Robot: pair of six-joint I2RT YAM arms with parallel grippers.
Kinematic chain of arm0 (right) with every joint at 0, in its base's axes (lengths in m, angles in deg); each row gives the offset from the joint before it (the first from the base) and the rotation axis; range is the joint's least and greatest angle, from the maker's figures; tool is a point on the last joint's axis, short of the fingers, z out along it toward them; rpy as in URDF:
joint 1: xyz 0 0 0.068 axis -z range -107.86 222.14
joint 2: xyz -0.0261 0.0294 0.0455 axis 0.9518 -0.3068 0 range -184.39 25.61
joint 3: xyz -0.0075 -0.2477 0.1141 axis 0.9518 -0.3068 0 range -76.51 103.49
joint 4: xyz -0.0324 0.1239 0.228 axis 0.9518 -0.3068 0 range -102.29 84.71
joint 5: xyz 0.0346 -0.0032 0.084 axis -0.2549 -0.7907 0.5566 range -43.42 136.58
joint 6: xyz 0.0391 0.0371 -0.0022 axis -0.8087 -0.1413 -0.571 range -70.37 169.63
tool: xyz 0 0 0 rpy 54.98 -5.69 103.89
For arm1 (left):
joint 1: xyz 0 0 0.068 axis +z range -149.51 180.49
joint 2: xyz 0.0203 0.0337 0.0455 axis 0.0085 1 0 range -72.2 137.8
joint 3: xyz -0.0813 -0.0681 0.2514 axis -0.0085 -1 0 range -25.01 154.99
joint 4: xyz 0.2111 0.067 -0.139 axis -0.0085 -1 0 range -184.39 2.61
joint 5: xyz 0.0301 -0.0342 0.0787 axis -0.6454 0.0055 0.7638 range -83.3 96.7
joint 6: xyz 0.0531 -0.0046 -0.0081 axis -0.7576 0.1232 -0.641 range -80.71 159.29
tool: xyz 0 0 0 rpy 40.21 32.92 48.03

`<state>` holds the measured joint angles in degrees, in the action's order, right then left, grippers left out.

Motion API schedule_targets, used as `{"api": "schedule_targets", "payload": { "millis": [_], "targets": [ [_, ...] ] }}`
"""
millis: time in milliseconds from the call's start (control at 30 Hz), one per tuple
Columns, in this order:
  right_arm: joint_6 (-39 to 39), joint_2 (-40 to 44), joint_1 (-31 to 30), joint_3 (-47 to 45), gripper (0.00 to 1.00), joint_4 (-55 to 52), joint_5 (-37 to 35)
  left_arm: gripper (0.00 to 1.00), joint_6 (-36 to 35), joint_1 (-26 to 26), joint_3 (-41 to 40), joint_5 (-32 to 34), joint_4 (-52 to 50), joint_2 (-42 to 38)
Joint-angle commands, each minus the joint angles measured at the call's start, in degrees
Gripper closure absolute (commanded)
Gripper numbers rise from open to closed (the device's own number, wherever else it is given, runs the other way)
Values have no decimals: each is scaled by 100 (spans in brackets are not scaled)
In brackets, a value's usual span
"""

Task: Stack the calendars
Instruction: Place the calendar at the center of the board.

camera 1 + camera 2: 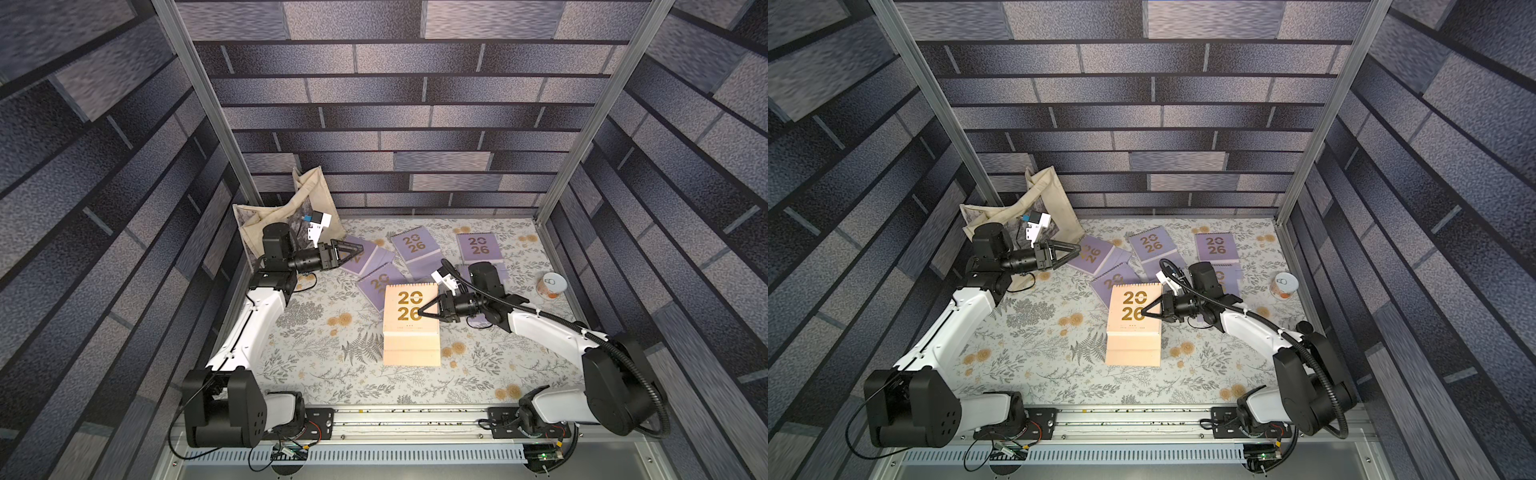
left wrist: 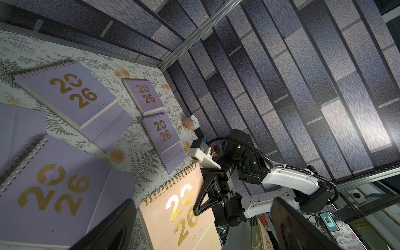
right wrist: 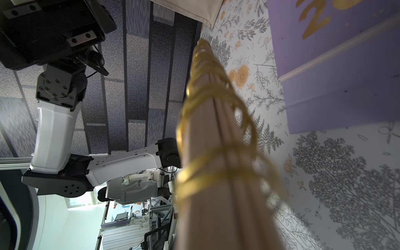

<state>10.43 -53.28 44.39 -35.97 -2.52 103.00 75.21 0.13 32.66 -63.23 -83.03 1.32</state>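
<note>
At the middle of the floral-print tablecloth (image 1: 332, 374), the right gripper (image 1: 420, 311) is clamped tight on the 3 o'clock edge of the peach-pink spiral-bound calendar with a gold "2026" cover (image 1: 409, 328); it appears to be held clear of the cloth, its lower flap hanging towards 6 o'clock; the right wrist view shows its gold coil (image 3: 207, 129) edge-on. From 11 to 1 o'clock lie the five flat lilac calendars (image 1: 415, 245), scattered, some overlapping, none squared into a pile. At 10 o'clock, beside the crumpled beige canvas tote bag (image 1: 286, 216), the left gripper (image 1: 360, 250) hovers over the leftmost lilac cover (image 1: 368, 266) with its fingers (image 2: 112, 225) spread wide and nothing between them. Stacking looks barely begun; the peach one seems in transit. Next, it likely needs lowering flat onto a lilac cover, coils and edges aligned, flap tucked; the left gripper must close on a thin edge.
</note>
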Motion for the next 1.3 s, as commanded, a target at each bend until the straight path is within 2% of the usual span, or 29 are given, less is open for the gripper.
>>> {"api": "schedule_targets", "payload": {
  "millis": [0, 200, 400, 833, 1267],
  "targets": [
    [-119, 220, -104, -366, 100, 121, -53, 0, -85, -41, -164, 41, 204, -113],
    [-116, 301, -214, -846, 100, 163, -277, 0, -38, -109, -186, 32, 302, -30],
    [62, -12, -218, -1131, 100, 189, -292, 0, -10, -147, -196, 41, 337, 3],
    [260, -422, -223, -1131, 100, -32, -234, 0, -33, -140, -291, 48, 363, -15],
    [554, -188, 7, -1030, 100, -928, -473, 0, -51, -74, -366, -10, 408, 7]
  ]
}}
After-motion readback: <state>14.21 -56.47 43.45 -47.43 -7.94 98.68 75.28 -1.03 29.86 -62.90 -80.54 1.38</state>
